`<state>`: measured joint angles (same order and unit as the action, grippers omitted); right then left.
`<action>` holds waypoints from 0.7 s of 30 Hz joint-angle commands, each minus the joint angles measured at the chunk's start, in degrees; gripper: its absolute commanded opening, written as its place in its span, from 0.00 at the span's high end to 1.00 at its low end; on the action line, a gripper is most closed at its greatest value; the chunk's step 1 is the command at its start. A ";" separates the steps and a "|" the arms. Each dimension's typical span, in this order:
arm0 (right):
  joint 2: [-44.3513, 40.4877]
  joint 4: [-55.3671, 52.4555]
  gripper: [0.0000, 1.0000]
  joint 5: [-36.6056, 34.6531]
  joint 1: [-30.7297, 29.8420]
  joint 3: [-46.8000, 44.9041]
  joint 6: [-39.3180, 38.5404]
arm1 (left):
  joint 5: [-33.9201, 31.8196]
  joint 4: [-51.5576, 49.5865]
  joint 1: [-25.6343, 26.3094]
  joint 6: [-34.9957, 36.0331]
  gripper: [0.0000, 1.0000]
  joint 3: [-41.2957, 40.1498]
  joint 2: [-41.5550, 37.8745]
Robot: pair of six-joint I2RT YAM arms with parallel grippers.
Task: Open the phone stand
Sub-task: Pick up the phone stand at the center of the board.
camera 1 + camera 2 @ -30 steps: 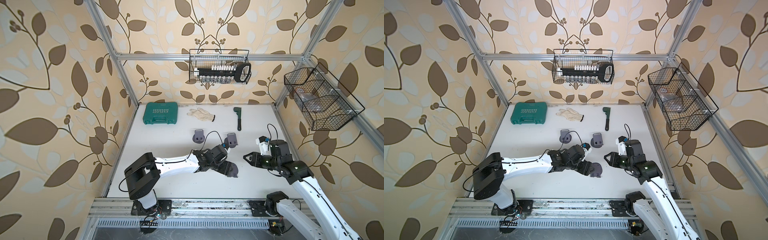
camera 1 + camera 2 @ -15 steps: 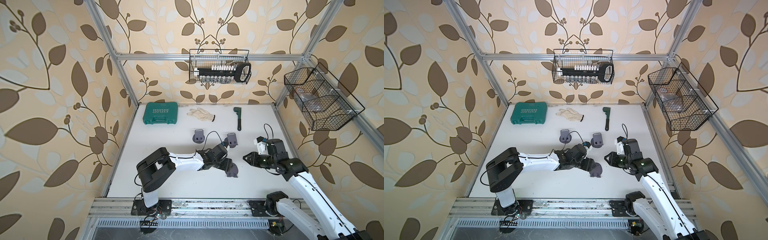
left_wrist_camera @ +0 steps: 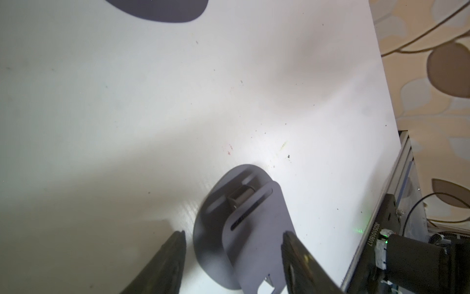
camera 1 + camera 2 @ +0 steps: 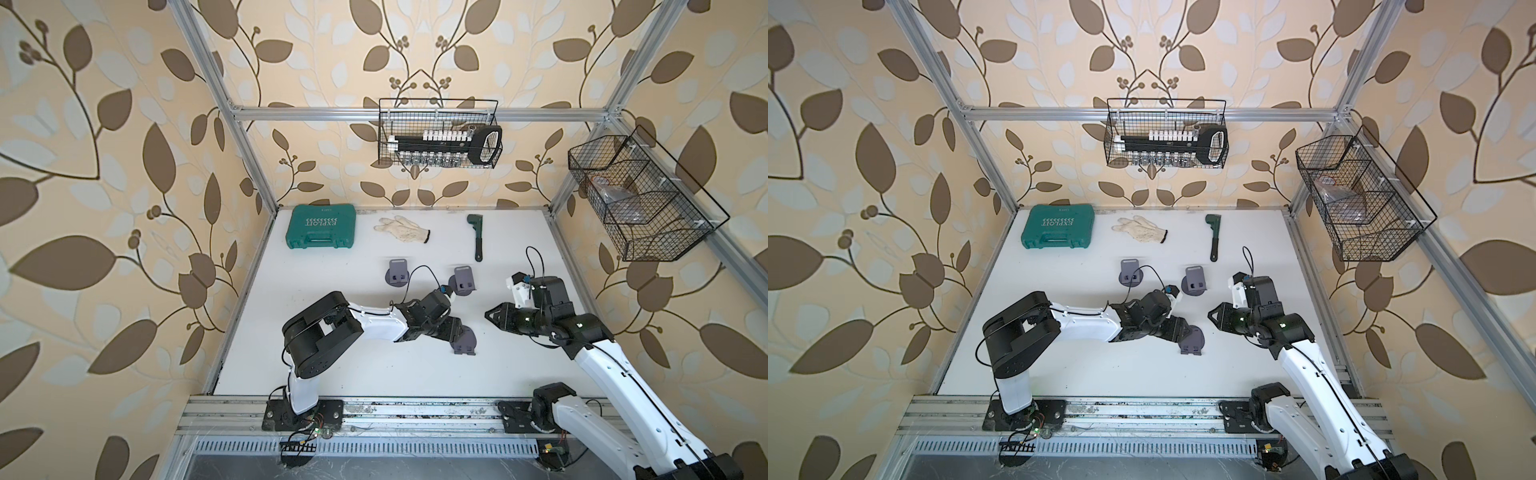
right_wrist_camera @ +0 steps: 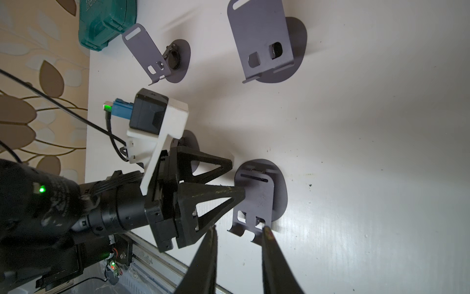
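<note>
The phone stand (image 4: 465, 341) is not opened yet, as I judge. Its plate lies low over the round base, almost flat, so raising the plate is the whole work left. For comparison, the second stand (image 4: 463, 281) at its 12 o'clock and the third stand (image 4: 397, 272) at its 11 o'clock have their plates standing up.

It lies on the white table (image 4: 374, 374), at about 4 o'clock from the table's middle in both top views. It is dark grey sheet metal. The plate has a slot near the hinge and a small lip with two cut-outs, pointing to 6 o'clock.

The left gripper (image 3: 234, 233) is at its 9 o'clock, jaws wide apart on both sides of the stand. One finger (image 3: 297, 254) seems to touch the plate's edge, but I cannot confirm a firm hold. The right gripper (image 5: 239, 227) hovers at 2 o'clock, a little open and empty.
</note>
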<state>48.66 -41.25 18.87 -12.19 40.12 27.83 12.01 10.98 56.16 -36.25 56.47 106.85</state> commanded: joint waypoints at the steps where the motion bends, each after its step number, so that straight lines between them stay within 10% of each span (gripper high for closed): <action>1: 0.64 0.56 0.74 0.38 0.20 0.31 -0.23 | 1.24 3.47 -0.26 -0.91 0.38 -0.39 1.06; 21: 0.20 0.73 0.74 -0.11 0.26 -0.68 -0.25 | 4.78 6.89 -0.26 -2.24 0.49 0.67 4.52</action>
<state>49.25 -40.93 18.85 -12.19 40.12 27.81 15.14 17.76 56.16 -37.95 56.62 110.45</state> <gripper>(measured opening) 0.263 0.514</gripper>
